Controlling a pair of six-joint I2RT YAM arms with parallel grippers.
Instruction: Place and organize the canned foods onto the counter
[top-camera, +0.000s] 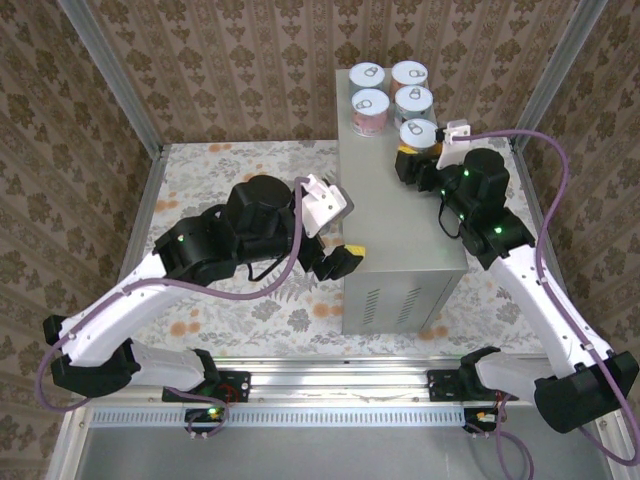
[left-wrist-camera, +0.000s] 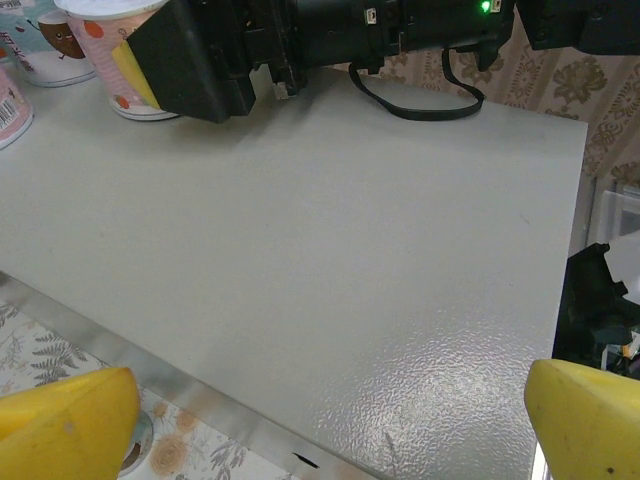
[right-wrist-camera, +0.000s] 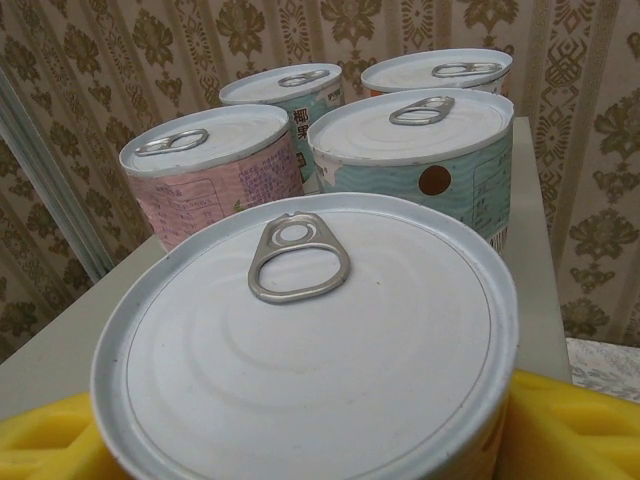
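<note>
At the upper end of the tall light-grey metal counter (top-camera: 400, 225), four small cylindrical tins (top-camera: 409, 74) with silvery pull-tab lids are standing upright in a tight two-by-two block. The pinkish-labelled tin (top-camera: 371, 103) and the teal-labelled tin (top-camera: 413, 99) are forming the block's lower row.

Just below that block, near the counter's right edge, a fifth tin (top-camera: 418, 130) is sitting between the jaws of the right gripper (top-camera: 423, 145). The jaws are clamping it from both sides. In the right wrist view the yellow foam pads (right-wrist-camera: 570, 430) are pressing against its wall at the bottom of the frame. In the upper left of the left wrist view its base seems to be resting on the grey top.

The left gripper (top-camera: 340, 260) is hovering at the counter's left edge, mid-frame in the overhead view. Its jaws are standing wide apart and carrying nothing, with only bare counter lying between them.

By my reckoning the job is running well past halfway. Five of six tins are standing on the counter, and the fifth is only waiting to be let go. A pale round shape (left-wrist-camera: 135, 445) in the lower left corner of the left wrist view may be the sixth tin, down on the floral-patterned floor (top-camera: 250, 170). Too little of it is showing to tell.
</note>
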